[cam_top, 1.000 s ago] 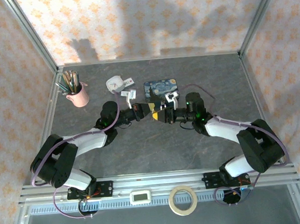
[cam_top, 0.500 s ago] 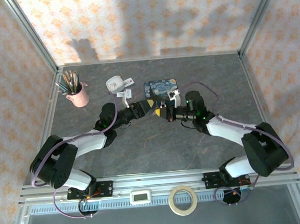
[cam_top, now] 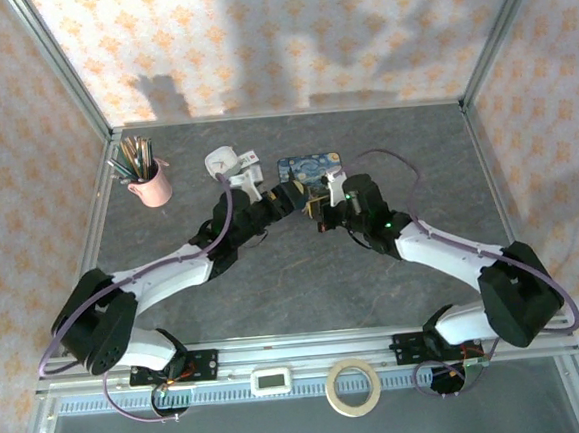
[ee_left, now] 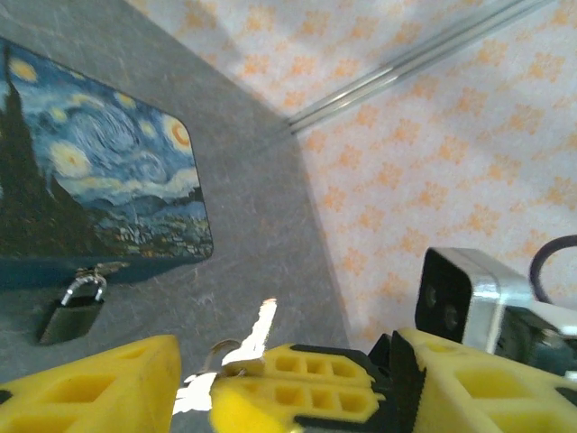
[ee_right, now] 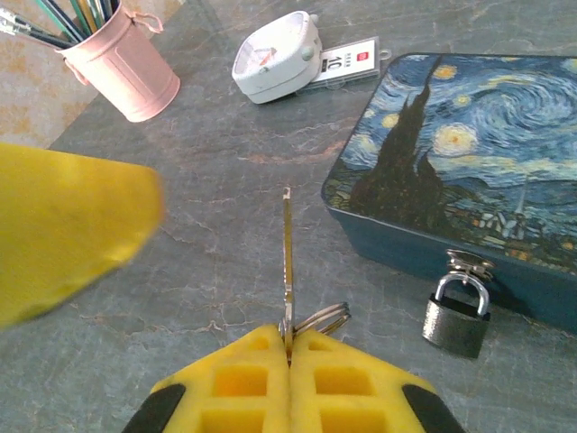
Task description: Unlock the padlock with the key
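Observation:
The key (ee_right: 288,262) is a thin silver blade with a ring, and it stands on edge, pinched in my right gripper (ee_right: 288,336), which is shut on it. Its tip points away across the table, left of the blue tin (ee_right: 469,171). The padlock (ee_right: 457,311), small and dark with a silver shackle, hangs closed on the tin's hasp to the right of the key. My left gripper (ee_left: 288,356) is open, its yellow fingers (ee_left: 90,388) on either side of the right gripper's tips and the key (ee_left: 252,329). In the left wrist view the padlock (ee_left: 72,311) sits left of them.
A pink cup (cam_top: 150,182) of pens stands at the back left. A white timer (cam_top: 223,162) with a tag lies just left of the tin (cam_top: 309,165). A tape roll (cam_top: 352,385) and a small white device (cam_top: 273,380) rest on the near rail.
Both grippers have moved back towards the tin. The left gripper has opened and let go of the key, and the right gripper has shut on it.

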Robot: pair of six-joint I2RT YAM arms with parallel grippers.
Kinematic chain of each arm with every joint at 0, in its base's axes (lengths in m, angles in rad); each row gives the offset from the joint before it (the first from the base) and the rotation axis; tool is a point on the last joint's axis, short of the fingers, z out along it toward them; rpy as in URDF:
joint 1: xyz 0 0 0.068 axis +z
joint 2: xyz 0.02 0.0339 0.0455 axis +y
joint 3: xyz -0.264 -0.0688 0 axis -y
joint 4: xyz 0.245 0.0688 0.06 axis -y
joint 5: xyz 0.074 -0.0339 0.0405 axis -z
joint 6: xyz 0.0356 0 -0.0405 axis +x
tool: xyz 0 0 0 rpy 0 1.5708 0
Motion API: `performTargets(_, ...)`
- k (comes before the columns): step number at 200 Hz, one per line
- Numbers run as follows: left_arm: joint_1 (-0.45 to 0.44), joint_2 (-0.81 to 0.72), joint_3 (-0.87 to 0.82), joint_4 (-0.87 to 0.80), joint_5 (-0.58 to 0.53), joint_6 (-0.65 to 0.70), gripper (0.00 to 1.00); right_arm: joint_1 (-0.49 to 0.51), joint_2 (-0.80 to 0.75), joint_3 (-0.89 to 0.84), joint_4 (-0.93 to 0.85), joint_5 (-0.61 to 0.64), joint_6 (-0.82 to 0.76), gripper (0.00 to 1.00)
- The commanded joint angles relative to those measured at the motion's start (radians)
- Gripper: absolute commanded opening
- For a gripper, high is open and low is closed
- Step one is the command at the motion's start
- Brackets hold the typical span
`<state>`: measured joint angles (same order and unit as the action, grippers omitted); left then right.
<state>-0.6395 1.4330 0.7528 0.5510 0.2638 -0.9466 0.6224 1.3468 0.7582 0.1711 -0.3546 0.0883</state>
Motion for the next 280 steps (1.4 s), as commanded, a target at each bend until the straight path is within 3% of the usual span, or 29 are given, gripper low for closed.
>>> performTargets(1, -0.007, 0.054, 0.053, -0.044, -0.047, -0.016, 0.59, 0.015, 0.012, 0.039, -0.022, 0.038, -0.045, 0.00)
performTargets(39, -0.018, 0.130, 0.119, -0.064, -0.036, 0.011, 0.56, 0.023, 0.006, 0.041, -0.016, 0.023, -0.052, 0.00)
performTargets(74, -0.025, 0.172, 0.153, -0.083, -0.047, 0.028, 0.44, 0.025, 0.001, 0.042, -0.016, 0.006, -0.056, 0.00)
performTargets(98, -0.024, 0.185, 0.162, -0.085, -0.054, 0.037, 0.31, 0.025, 0.008, 0.046, -0.021, 0.003, -0.059, 0.00)
performTargets(132, -0.025, 0.194, 0.169, -0.103, -0.063, 0.050, 0.00, 0.026, 0.007, 0.047, -0.022, 0.007, -0.064, 0.00)
performTargets(141, -0.025, 0.192, 0.167, -0.100, -0.067, 0.052, 0.00, 0.026, 0.001, 0.046, -0.024, 0.010, -0.065, 0.00)
performTargets(173, -0.018, 0.154, 0.136, -0.050, -0.080, 0.111, 0.00, 0.018, -0.069, 0.014, 0.003, 0.011, -0.058, 0.25)
performTargets(191, 0.003, 0.115, 0.082, 0.058, -0.036, 0.160, 0.00, -0.039, -0.115, -0.008, 0.040, -0.084, -0.016, 0.34)
performTargets(228, 0.057, 0.061, -0.027, 0.341, 0.141, 0.199, 0.00, -0.202, -0.130, -0.044, 0.197, -0.395, 0.171, 0.37)
performTargets(280, 0.065, 0.029, -0.109, 0.581, 0.271, 0.198, 0.00, -0.214, -0.035, -0.076, 0.505, -0.667, 0.370, 0.37)
